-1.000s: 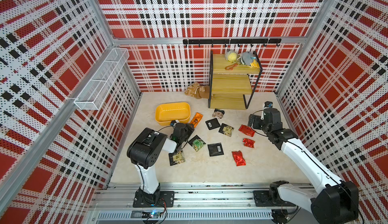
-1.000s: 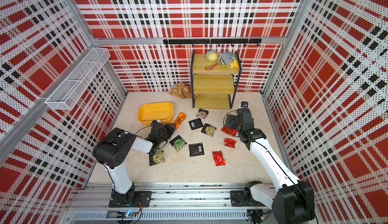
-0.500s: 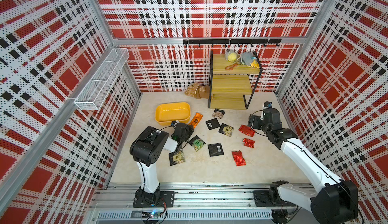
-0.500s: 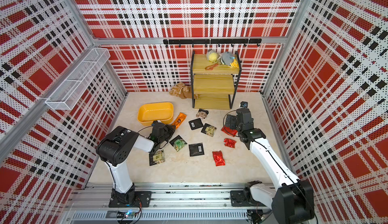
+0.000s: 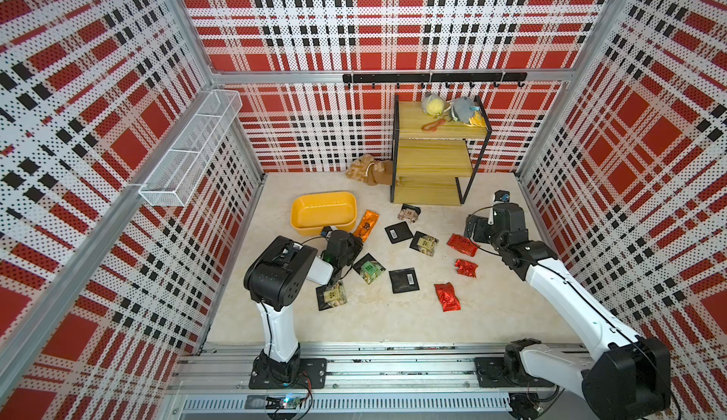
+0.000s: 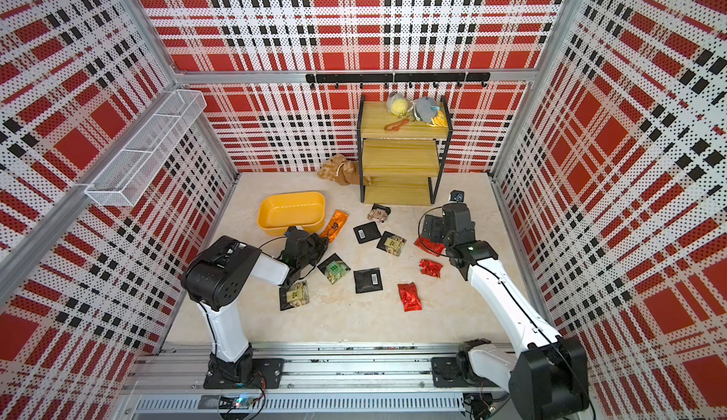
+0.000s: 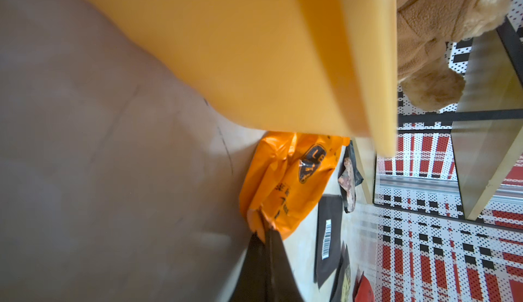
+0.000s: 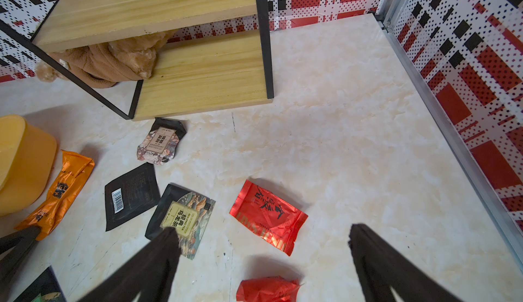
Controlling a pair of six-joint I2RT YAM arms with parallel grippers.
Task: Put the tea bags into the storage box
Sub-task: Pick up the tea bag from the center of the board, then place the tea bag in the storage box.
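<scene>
Beside yellow box (image 7: 254, 46), left hand (image 7: 264, 238) seemingly pinching crinkled orange sachet (image 7: 291, 179), right hand (image 8: 263, 231) spread.

Box (image 5: 305, 225) can be entered from above; its right wall is crowded by the orange sachet (image 5: 366, 223). Rear passage is blocked by shelf (image 5: 432, 158) and plush (image 5: 369, 170); bare table (image 5: 373, 319) is left in front of the sachets (image 5: 404, 280).

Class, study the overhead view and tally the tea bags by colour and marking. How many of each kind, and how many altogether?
Red foil tea bags: 3
Orange tea bag: 1
Black tea bags with barcode labels: 2
Black tea bags with picture labels: 4
Total: 10
</scene>
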